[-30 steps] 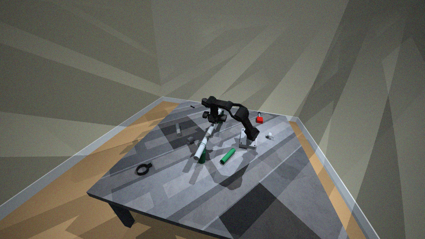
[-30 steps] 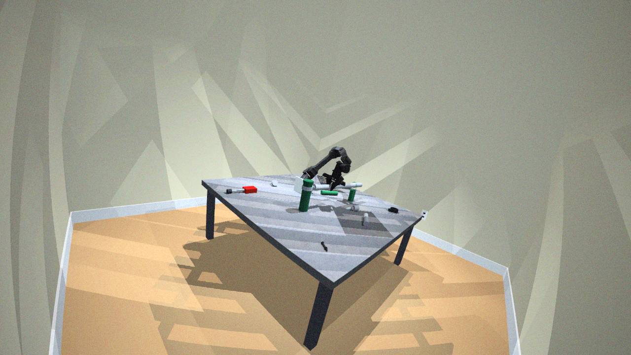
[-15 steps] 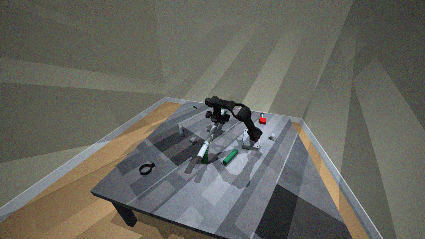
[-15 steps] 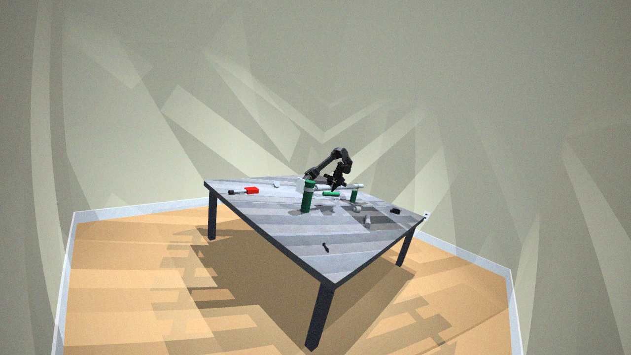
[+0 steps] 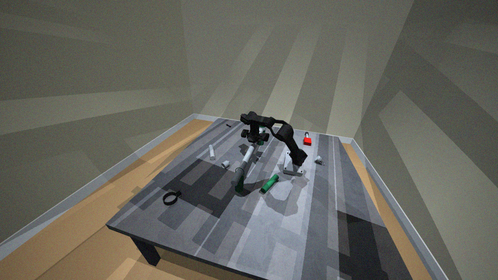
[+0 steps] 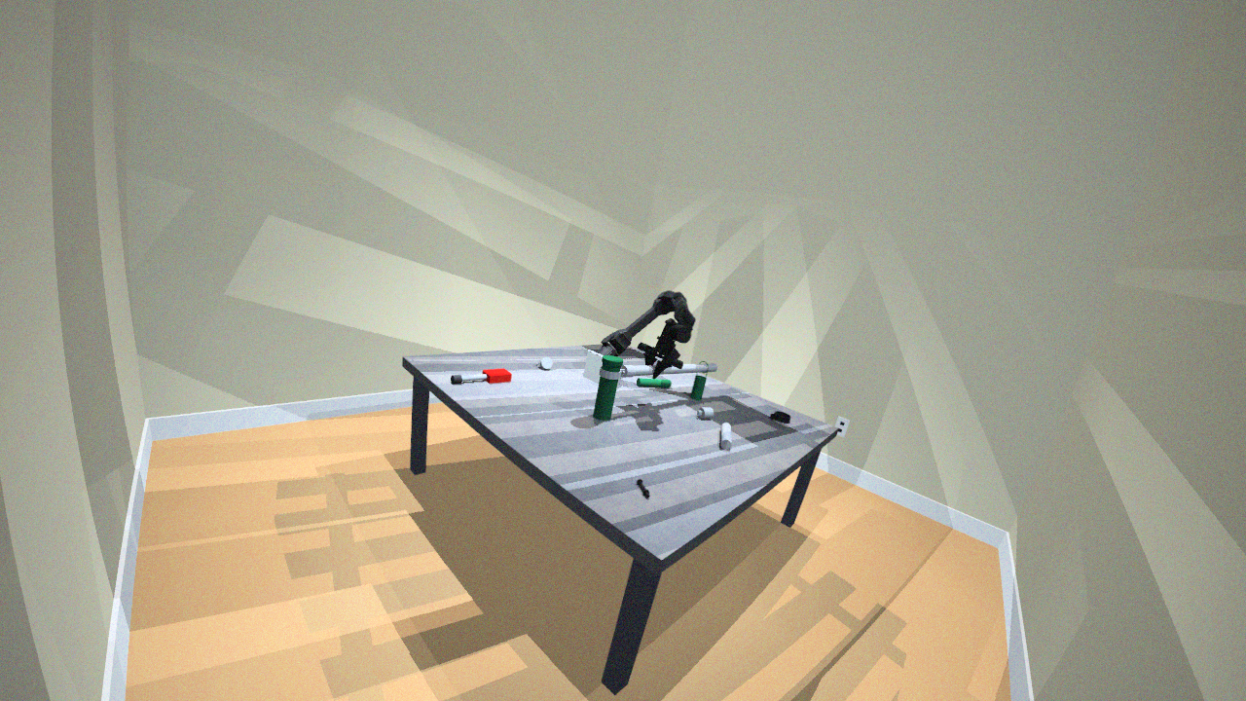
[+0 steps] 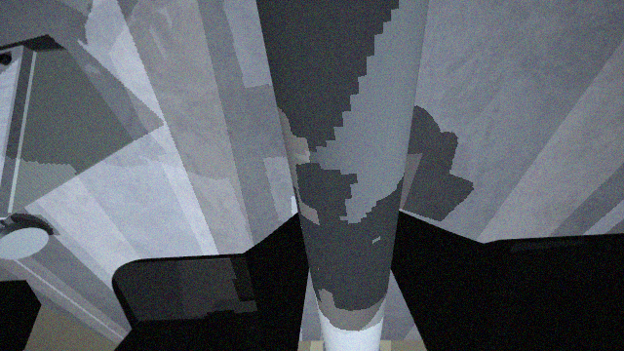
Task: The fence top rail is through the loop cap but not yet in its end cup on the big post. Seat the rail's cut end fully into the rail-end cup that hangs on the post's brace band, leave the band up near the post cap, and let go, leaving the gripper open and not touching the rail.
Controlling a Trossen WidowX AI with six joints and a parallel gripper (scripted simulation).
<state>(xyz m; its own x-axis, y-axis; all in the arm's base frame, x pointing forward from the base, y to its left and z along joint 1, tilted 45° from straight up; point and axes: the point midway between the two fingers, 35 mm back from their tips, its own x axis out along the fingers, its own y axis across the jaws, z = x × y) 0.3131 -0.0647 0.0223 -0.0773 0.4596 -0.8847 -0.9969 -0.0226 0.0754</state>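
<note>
1. Done: the rail (image 5: 248, 155) (image 6: 683, 369) (image 7: 353, 263) passes through the loop cap (image 5: 239, 168) (image 6: 703, 362) on the small post (image 5: 239, 188) (image 6: 698, 387), at 4 o'clock from the gripper (image 5: 255, 140) (image 6: 658, 370) (image 7: 341, 213) in the exterior view.
2. Held: the 2 fingers are clenched on the rail, which runs toward 7 o'clock in the top view.
3. Nearly there, I judge: its cut end points at the rail-end cup (image 6: 623, 371), at 9 o'clock from the gripper in the exterior view. Full seating cannot be confirmed.
4. Good so far: the brace band (image 6: 609, 374) sits high on the big post (image 5: 261, 142) (image 6: 604, 400), just below the post cap (image 6: 612, 360).
5. Left: finish or confirm seating, then release and back off.
</note>
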